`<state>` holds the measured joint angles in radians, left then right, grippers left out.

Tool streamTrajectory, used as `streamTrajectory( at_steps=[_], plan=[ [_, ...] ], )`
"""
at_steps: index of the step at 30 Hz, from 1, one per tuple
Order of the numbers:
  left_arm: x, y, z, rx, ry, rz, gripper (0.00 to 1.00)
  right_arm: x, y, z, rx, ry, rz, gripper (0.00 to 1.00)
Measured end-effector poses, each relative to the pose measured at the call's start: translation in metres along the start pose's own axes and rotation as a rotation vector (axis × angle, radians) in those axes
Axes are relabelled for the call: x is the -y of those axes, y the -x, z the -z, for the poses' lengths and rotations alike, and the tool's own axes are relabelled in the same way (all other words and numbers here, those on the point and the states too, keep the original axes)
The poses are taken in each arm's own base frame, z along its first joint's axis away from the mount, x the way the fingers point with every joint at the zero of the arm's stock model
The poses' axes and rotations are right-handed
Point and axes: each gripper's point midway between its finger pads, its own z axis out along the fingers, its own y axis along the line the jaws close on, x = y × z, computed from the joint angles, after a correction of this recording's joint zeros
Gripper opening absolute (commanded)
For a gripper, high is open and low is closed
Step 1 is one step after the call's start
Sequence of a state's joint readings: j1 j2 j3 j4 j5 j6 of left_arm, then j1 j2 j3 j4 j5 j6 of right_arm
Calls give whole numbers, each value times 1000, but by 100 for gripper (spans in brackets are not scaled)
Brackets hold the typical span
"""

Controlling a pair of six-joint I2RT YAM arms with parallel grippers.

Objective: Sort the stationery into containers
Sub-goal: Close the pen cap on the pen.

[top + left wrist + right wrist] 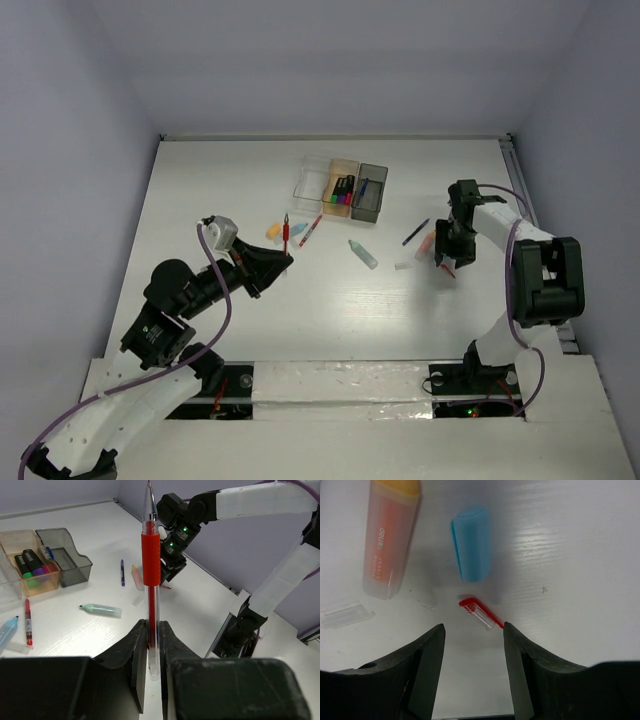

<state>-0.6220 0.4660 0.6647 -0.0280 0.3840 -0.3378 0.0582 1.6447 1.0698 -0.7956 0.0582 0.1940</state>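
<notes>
Three containers stand in a row at the far middle of the white table [200,200]: a clear box [312,178], a tan-orange box [343,185] and a dark grey box [370,192]. We see green, purple and pink markers [30,567] lying in the tan-orange box, and a blue pen [48,552] in the dark grey one.

The left gripper [154,630] hangs above the table's left middle, its fingers pressed together on a red pen [151,555], which stands upright between them with its tip pointing up. On the table beyond it lie a second red pen [28,621], a light-blue marker [7,630] and a green marker [102,610].

The right gripper [474,630] sits low over the table on the right side, its fingers spread apart and holding nothing. Between the fingertips, on the table, lies a small red cap [481,612] with a clear clip; its lower end is close to the finger on the right of the wrist view, though we cannot tell if they touch. Just beyond the cap lies a short light-blue cap [471,542]. Beside that rests an orange marker [390,540], and a clear piece [345,614] lies near it. A thin purple pen [415,232] lies just beside the orange marker, towards the containers.
</notes>
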Motion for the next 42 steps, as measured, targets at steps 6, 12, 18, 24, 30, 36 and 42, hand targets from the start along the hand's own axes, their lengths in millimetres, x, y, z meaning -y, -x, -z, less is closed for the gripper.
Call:
streamTrajectory(
  at_steps=[6,12,18,24,30,36,42],
  plan=[
    [0,2,0,5,4,-3,0,-2,-4,-16,-47,2,9,50],
    [-4,0,1,-3,23,-5,0,-3,-6,-21,-63,1,-13,40],
    [-5,-2,1,-8,28,-8,0,-8,-4,-22,-39,17,-74,31],
    [-6,-2,0,-10,29,-8,0,-12,-2,-21,-11,24,-112,47],
    [-8,-4,-2,-20,34,-5,0,-14,0,-22,5,9,-107,33],
    [-11,-7,-4,-32,45,1,0,-17,2,-22,19,-2,-103,15],
    [-13,-8,-6,-38,50,3,0,-26,1,-21,44,-1,-82,1]
  ],
)
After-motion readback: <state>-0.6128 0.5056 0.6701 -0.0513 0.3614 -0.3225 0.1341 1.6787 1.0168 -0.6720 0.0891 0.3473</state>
